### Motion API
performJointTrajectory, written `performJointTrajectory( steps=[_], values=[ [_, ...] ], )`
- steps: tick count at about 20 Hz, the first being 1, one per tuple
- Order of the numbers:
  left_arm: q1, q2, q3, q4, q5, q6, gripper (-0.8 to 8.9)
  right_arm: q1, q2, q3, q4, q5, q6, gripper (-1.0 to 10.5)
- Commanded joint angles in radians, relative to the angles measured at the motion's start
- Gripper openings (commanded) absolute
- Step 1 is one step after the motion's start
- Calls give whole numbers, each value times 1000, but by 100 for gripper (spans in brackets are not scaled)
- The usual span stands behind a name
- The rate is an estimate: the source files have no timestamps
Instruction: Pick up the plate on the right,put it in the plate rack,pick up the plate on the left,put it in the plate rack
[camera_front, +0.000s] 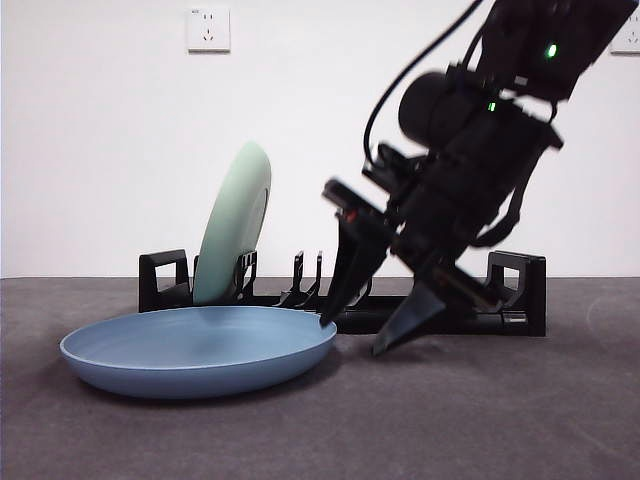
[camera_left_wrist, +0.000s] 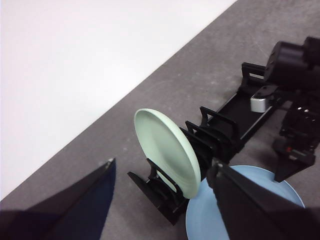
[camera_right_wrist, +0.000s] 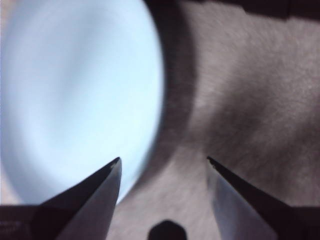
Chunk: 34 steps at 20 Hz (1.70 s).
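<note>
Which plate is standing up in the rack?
The pale green round plate, which leans upright between the prongs of the long black plastic rack. The blue round plate lies flat on the table, with the right pincer open at its rim.

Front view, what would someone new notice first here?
The right gripper, dark and large, angles down from the upper right with its jaws open at the right rim of the blue plate, which lies flat on the table. Behind it, a pale green plate stands on edge in the black plate rack.
</note>
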Motion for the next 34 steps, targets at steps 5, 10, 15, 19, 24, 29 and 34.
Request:
performJointTrajectory(
  steps=[5,10,15,19,24,29,34],
  values=[
    [-29,0,0,-6,-5,8,323,10,49,2,82,-25,58,149],
    [-30,2,0,-24,-2,8,323,15,53,2,82,-17,66,-12],
    [-44,29,0,-79,36,9,315,14,34,2,-7,-16,82,-12],
    [-93,89,0,-100,177,12,314,14,-54,2,-156,13,53,-12],
    [-238,192,0,-105,219,44,310,-8,-237,2,-266,86,45,-12],
    [-412,309,0,-106,167,109,214,-74,-391,2,-359,86,34,-12],
    [-555,430,0,-87,53,164,217,-134,-459,2,-414,85,9,-12]
  ],
)
